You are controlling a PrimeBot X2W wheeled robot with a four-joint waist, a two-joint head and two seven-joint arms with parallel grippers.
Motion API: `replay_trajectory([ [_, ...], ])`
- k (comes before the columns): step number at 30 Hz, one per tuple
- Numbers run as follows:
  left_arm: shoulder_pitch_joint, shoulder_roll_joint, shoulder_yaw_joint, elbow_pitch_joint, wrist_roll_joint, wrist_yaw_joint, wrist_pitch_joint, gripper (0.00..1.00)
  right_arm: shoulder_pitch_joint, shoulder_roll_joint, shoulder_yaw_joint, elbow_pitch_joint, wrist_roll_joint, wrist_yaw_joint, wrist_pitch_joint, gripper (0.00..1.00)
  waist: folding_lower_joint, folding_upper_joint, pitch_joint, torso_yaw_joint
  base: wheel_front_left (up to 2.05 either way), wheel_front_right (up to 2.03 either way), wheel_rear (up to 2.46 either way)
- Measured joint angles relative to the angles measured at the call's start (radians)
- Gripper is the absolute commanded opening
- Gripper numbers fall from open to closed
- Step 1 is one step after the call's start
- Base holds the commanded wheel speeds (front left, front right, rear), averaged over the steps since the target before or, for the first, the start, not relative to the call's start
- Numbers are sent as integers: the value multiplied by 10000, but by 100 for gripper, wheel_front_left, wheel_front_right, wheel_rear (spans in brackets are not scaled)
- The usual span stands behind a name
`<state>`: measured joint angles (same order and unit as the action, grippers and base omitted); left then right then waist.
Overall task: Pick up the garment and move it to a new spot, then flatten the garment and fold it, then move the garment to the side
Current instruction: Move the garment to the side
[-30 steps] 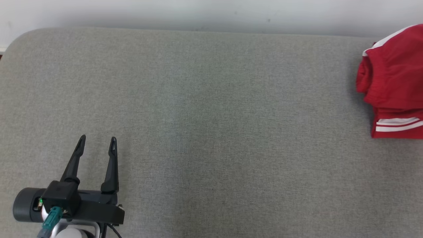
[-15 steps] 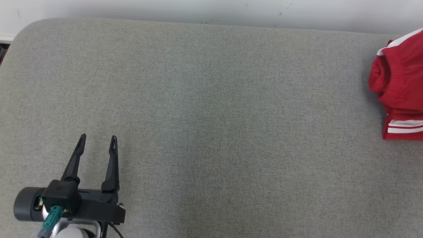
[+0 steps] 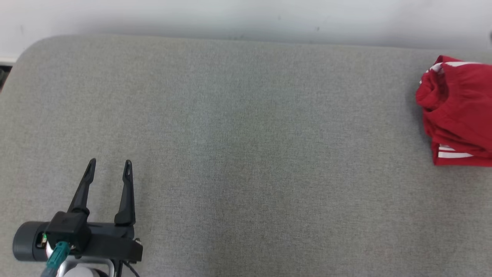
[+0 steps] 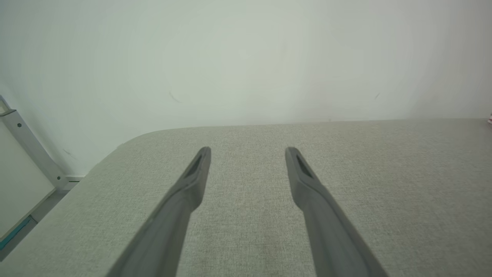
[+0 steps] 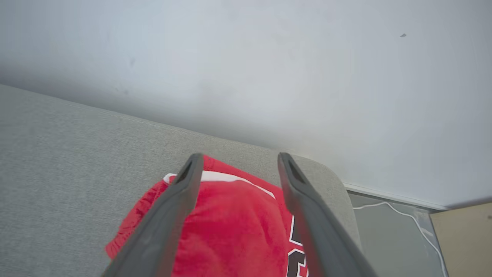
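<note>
Garment point(image 3: 457, 111) has slumped on grey table point(image 3: 246, 134); left end effector point(image 3: 109, 162), right end effector point(image 5: 239, 156) both wide.

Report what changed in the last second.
The red garment sank: its white-striped top edge, earlier pulled up toward the head view's upper right, now lies slumped on the grey table. The right gripper stands over it with jaws open, so it seems released. The left gripper stayed open at the lower left. The head view itself shifted slightly.
</note>
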<state>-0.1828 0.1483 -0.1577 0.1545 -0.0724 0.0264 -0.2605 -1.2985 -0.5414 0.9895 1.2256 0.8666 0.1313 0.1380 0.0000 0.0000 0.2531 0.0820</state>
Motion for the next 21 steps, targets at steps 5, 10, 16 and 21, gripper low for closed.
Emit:
replay_trajectory([
  [5,212,17,88,-6,0,10,0,100,749,104,-416,-855,721,-2,-1283,100,-1,0,-405,-79,0,0,0],
  [10,637,52,188,-33,-2,77,0,100,1692,128,-683,-1645,1304,-2,-2648,100,-2,-1,-915,-128,0,0,0],
  [16,1026,198,341,-96,-15,163,0,100,2565,472,-863,-2602,1848,-2,-3542,100,-2,0,-1445,-308,0,0,0],
  [21,1189,203,334,-163,-15,178,0,100,3194,683,-1072,-3108,1988,-2,-3875,100,-2,-1,-1732,-428,0,0,0],
])
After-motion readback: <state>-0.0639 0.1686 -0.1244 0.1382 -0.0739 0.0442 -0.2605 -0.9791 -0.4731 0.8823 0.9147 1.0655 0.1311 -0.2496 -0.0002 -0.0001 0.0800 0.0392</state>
